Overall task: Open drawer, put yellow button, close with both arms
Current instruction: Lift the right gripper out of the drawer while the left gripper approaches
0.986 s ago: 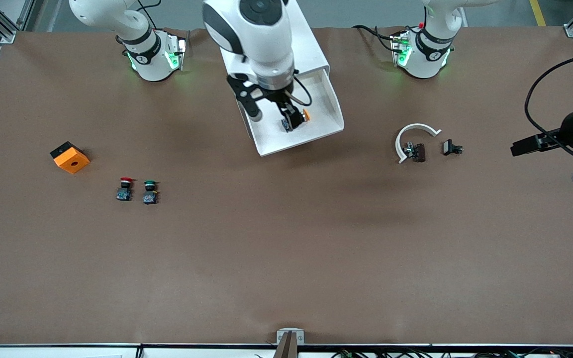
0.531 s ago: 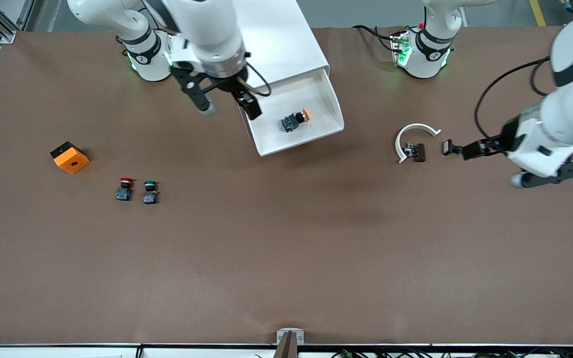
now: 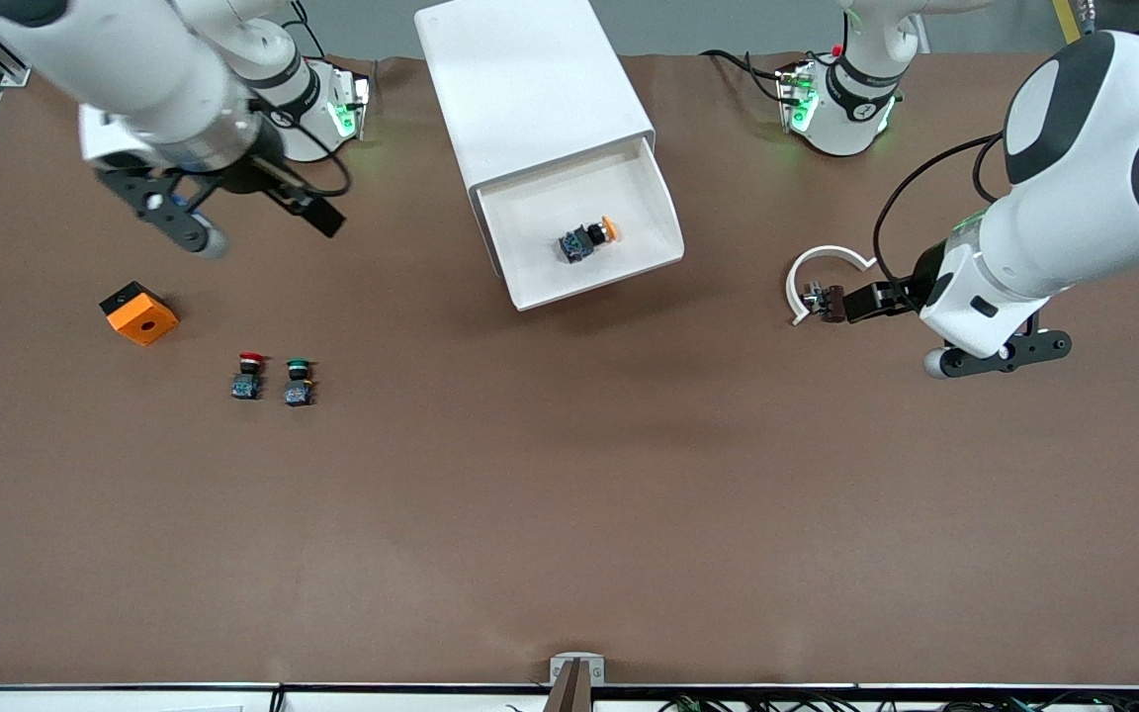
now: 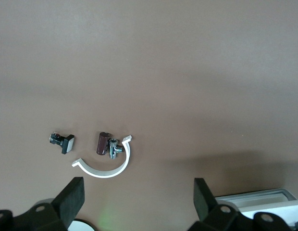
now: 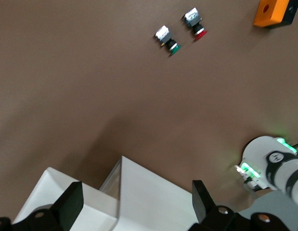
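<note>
Yellow button [image 3: 586, 239] lying in the open drawer [image 3: 661, 203]
Its orange-yellow mushroom cap tops a black-and-blue body, tipped on its side on the drawer's white tray. The right gripper [image 3: 258, 221] hangs released over bare table toward the right arm's end; the left gripper [image 3: 901, 326], fingers spread and empty, hovers by a white curved clip [image 3: 820, 272]

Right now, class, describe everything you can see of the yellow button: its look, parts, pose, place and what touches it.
The yellow button is a small pushbutton switch with a yellow-orange mushroom cap on a black-and-blue body that looks like plastic. It lies on its side, cap pointing toward the left arm's end of the table, on the white floor of the open drawer, roughly mid-tray and clear of the walls. Only the drawer floor touches it; neither gripper is near.
</note>
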